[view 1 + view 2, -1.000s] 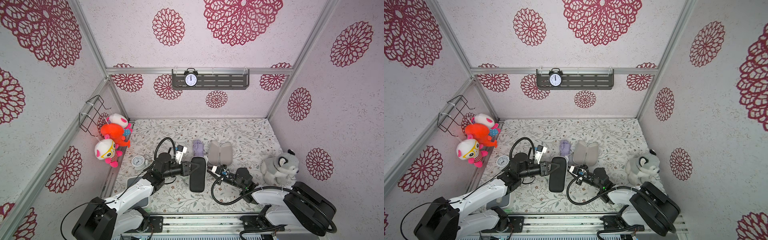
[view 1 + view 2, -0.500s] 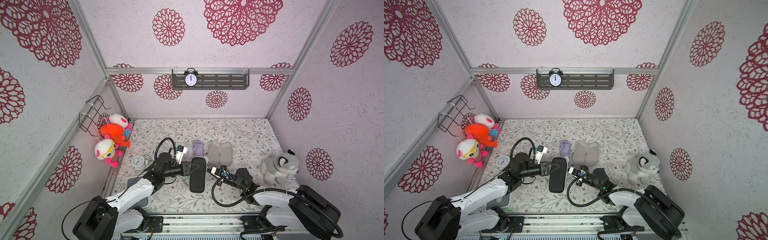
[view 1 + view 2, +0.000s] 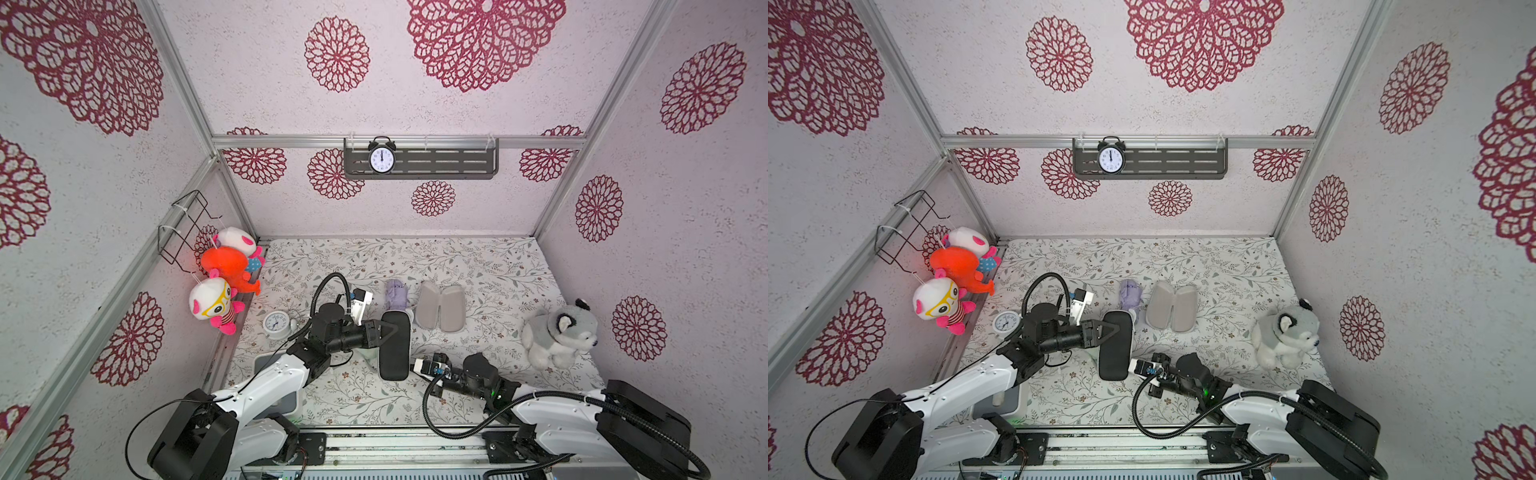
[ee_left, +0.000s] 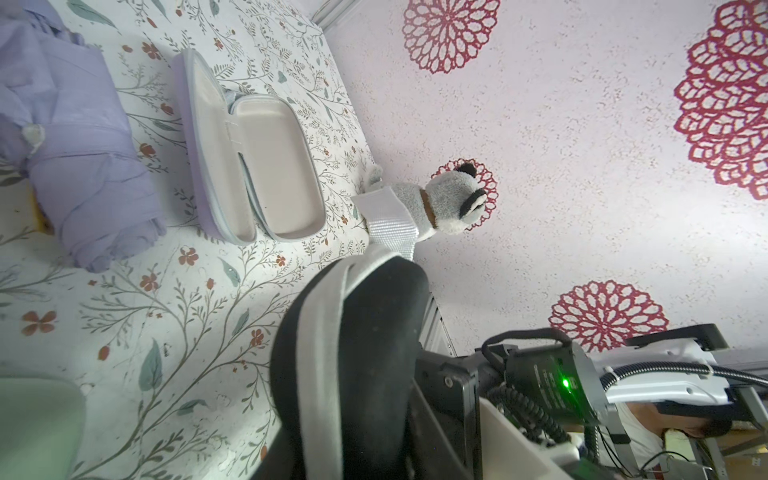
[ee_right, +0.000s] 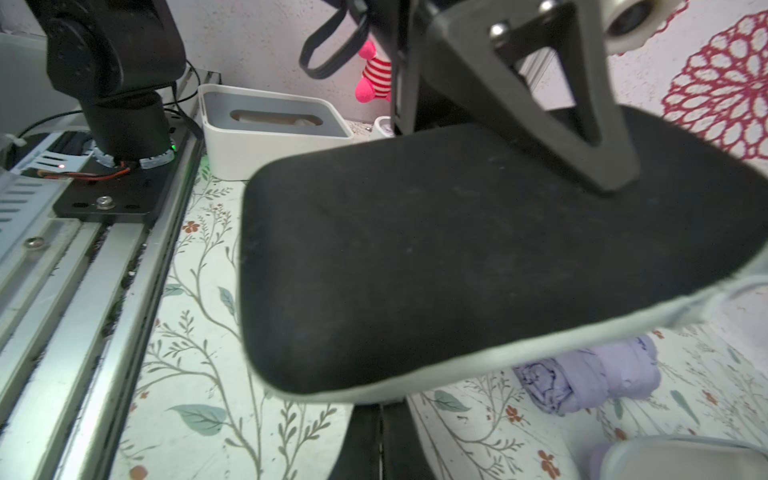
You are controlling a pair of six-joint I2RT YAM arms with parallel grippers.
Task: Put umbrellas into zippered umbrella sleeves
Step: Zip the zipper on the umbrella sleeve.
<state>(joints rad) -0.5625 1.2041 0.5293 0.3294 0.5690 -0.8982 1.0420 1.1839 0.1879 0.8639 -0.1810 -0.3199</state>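
Steadying: black sleeve (image 3: pixel 395 353), lower centre in both top views, clamped by left gripper (image 3: pixel 392 332); right gripper (image 3: pixel 415 366), jaws together at its lower edge, probably pinching the zipper (image 5: pixel 457 370).

the only marks to read are clock dials. a black alarm clock (image 3: pixel 381 160) stands on the wall shelf (image 3: pixel 449 164), well beyond the left gripper (image 3: pixel 394 332) and high above it. its white face bears a ring of dark hour numerals, too small to read singly, and both hands point up at the top mark. a small white clock (image 3: pixel 276 325) sits on the table (image 3: pixel 478 266) to the left of that gripper, back beside its wrist. its numerals are also too small to read. in the left wrist view, faint pale lettering on the right arm's black housing (image 4: pixel 544 376), beside a green light (image 4: pixel 564 382), is illegible.
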